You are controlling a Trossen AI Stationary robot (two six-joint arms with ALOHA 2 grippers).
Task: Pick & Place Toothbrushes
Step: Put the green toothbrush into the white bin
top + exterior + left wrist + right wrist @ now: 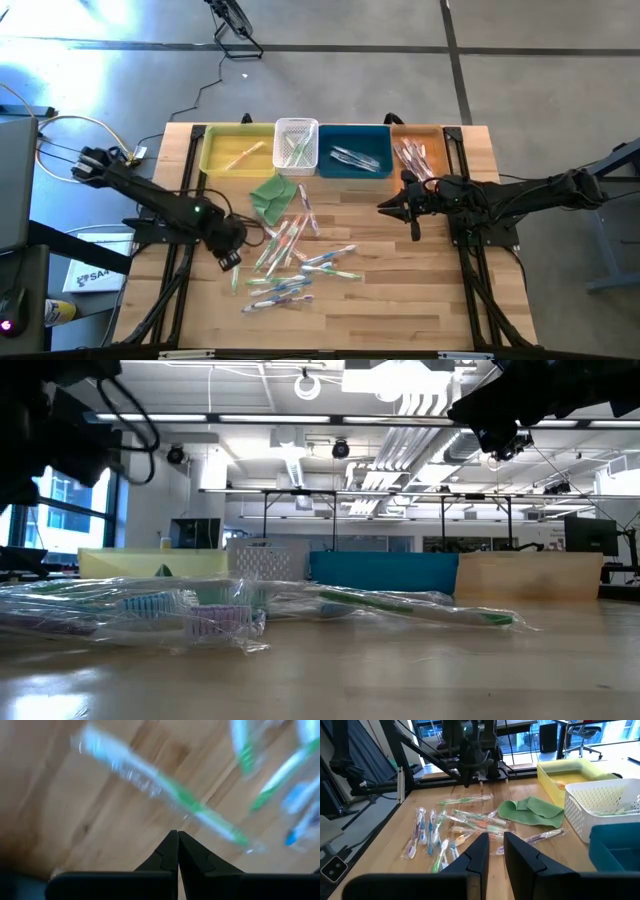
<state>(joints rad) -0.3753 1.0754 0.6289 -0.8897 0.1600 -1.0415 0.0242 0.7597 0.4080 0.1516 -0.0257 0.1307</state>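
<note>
Several wrapped toothbrushes lie in a loose heap on the wooden table's middle, also seen in the right wrist view and close up in the low view. My left gripper hangs shut and pointing steeply down at the heap's left edge, just over a lone green-handled toothbrush that lies flat on the wood; I see nothing between its fingers. My right gripper waits right of the heap, raised and nearly level, its fingers a little apart with nothing in the gap.
Along the far edge stand a yellow bin, a white basket, a blue bin and a tan bin, each with toothbrushes inside. A folded green cloth lies before the basket. Bare wood lies at the near right.
</note>
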